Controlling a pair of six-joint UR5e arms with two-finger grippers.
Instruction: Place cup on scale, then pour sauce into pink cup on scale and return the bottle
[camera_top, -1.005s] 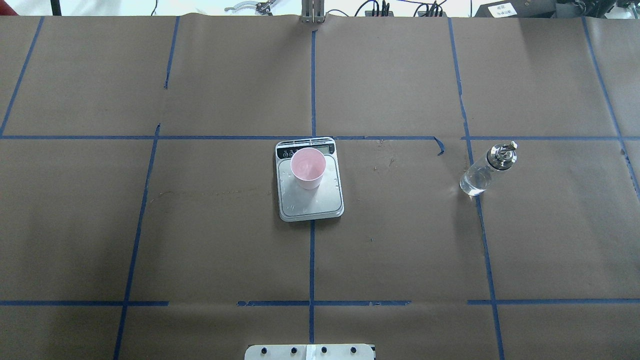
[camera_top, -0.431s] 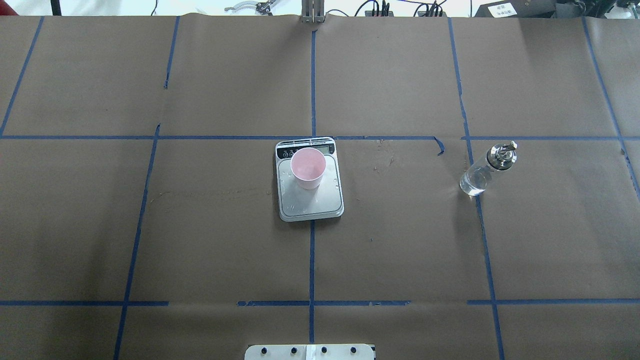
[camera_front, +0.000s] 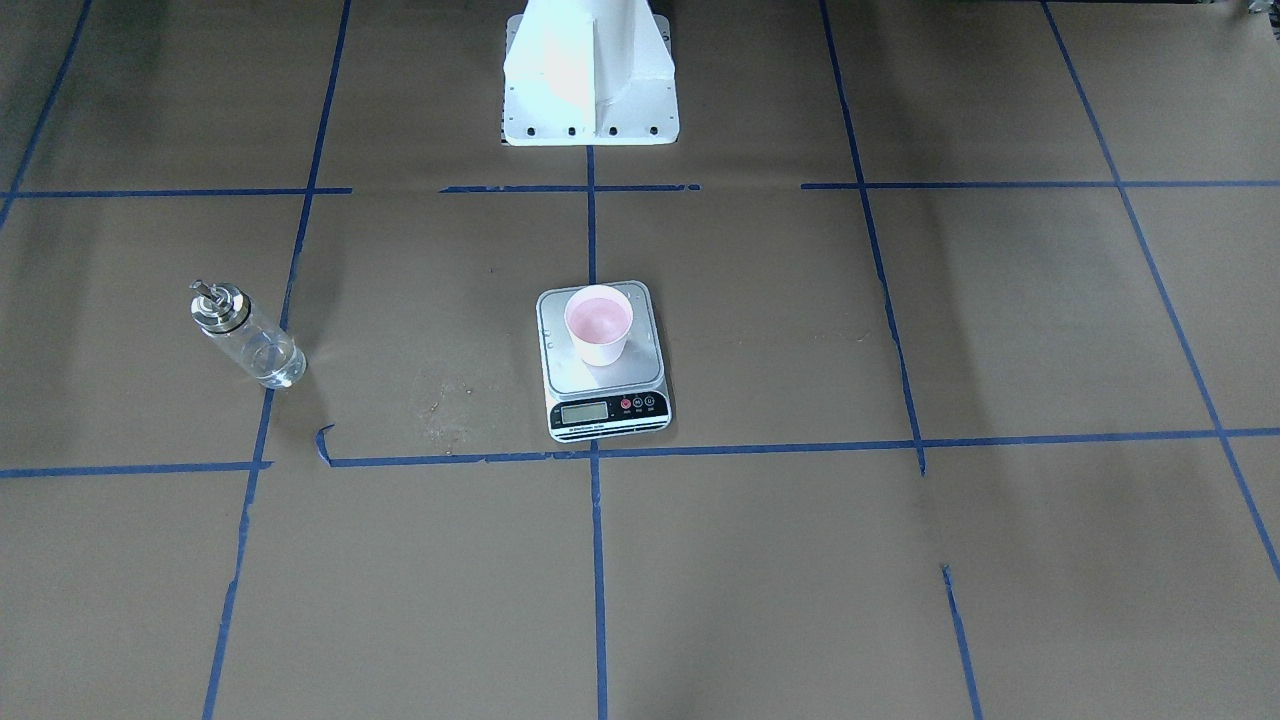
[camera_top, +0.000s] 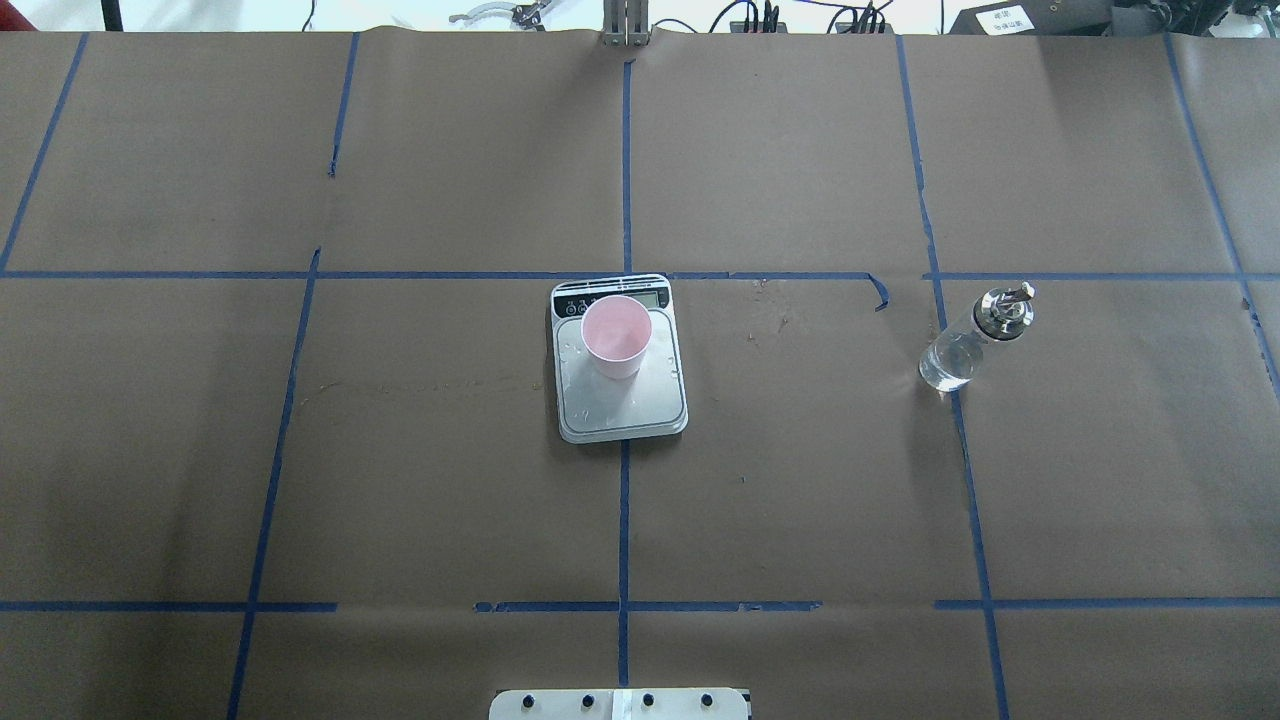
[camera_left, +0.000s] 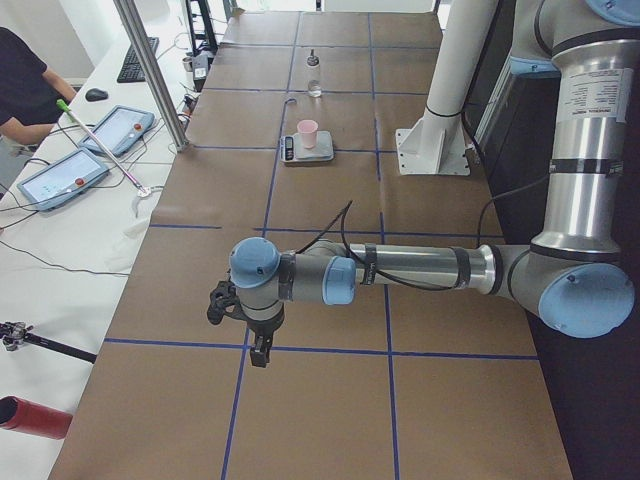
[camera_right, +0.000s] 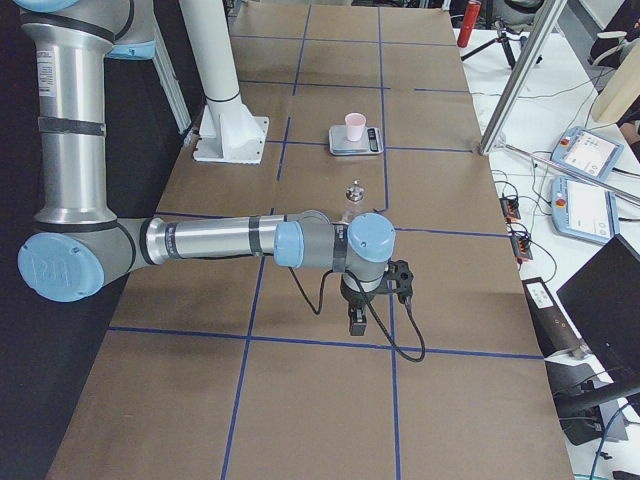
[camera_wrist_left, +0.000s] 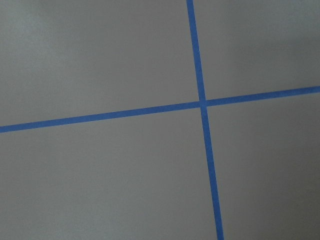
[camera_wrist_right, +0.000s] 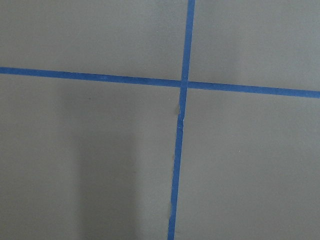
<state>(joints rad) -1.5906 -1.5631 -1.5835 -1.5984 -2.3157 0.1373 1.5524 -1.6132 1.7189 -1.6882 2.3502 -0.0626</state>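
The pale pink cup (camera_top: 616, 335) stands upright on the far part of the silver scale (camera_top: 620, 405) at the table's middle; it also shows in the front view (camera_front: 598, 324). The clear glass bottle (camera_top: 965, 345) with a silver spout cap stands upright on the table well to the right of the scale, free of any gripper. Clear liquid sits in its base. The left gripper (camera_left: 258, 350) hangs over the table's left end, far from the scale. The right gripper (camera_right: 357, 322) hangs over the right end, well past the bottle (camera_right: 353, 195). I cannot tell whether either is open or shut.
Blue tape lines grid the brown paper table. The white robot base (camera_front: 590, 70) stands on the near side of the scale. Both wrist views show only paper and tape. A metal post (camera_left: 150, 70), tablets (camera_left: 60, 175) and a seated operator (camera_left: 20, 80) are beyond the far edge.
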